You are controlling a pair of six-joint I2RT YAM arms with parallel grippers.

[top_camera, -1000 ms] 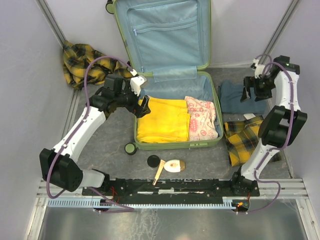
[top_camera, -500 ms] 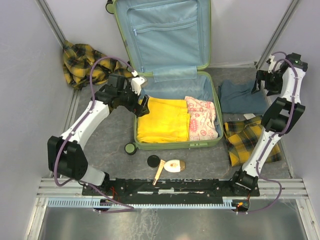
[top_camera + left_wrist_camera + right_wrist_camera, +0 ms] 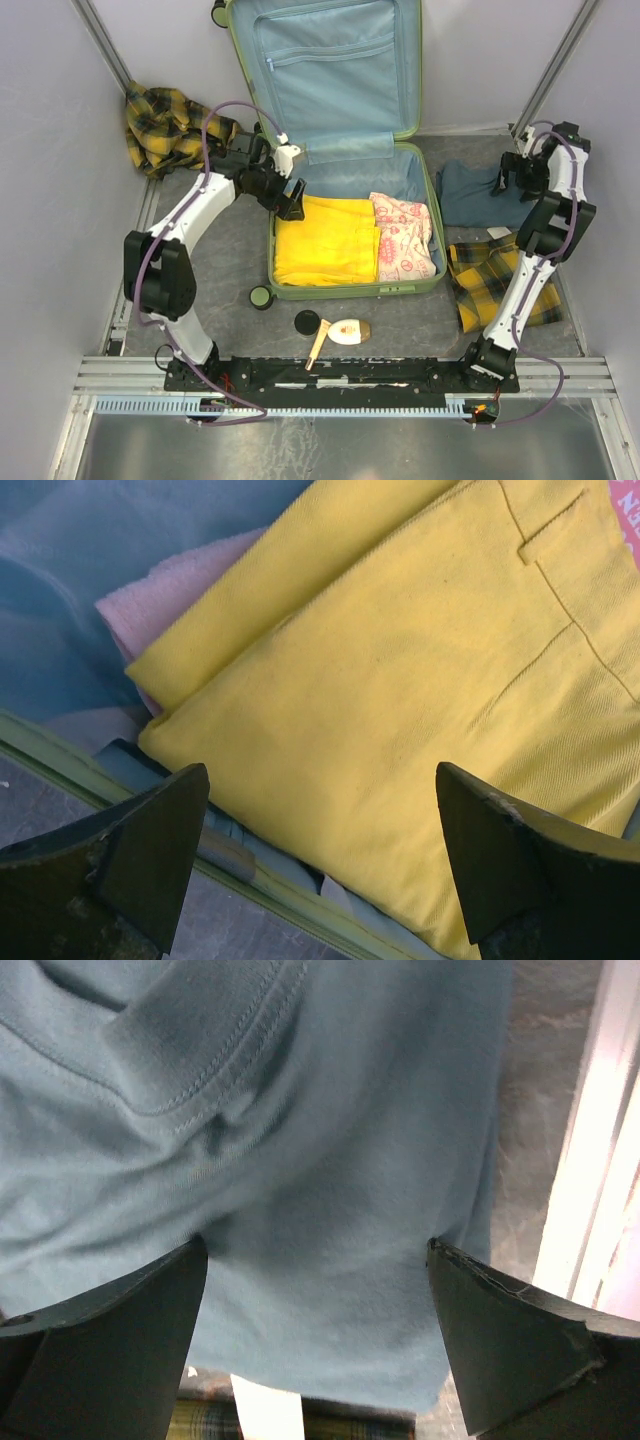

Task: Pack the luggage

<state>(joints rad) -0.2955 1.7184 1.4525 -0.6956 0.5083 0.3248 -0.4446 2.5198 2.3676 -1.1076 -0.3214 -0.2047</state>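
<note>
White arms (image 3: 195,210), black joints (image 3: 160,280), purple cables (image 3: 235,103)

— What's on the grey desk (image 3: 210,290)?
— The open luggage (image 3: 350,290) in the middle, lid raised. A yellow plaid cloth (image 3: 160,125) lies bunched at far left. A blue-grey garment (image 3: 475,195) lies right of the case, with another plaid piece (image 3: 480,275) just nearer.
— And in front?
— A dark round cap (image 3: 261,296) by the case's front left corner, then a black disc (image 3: 307,322), a wooden stick (image 3: 318,347) and a cream oval item (image 3: 348,331) close together.

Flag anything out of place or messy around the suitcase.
Nothing looks spilled or damaged. A yellow plaid cloth lies crumpled in the far left corner, apart from the suitcase, and a second plaid cloth lies rumpled to its right.
</note>
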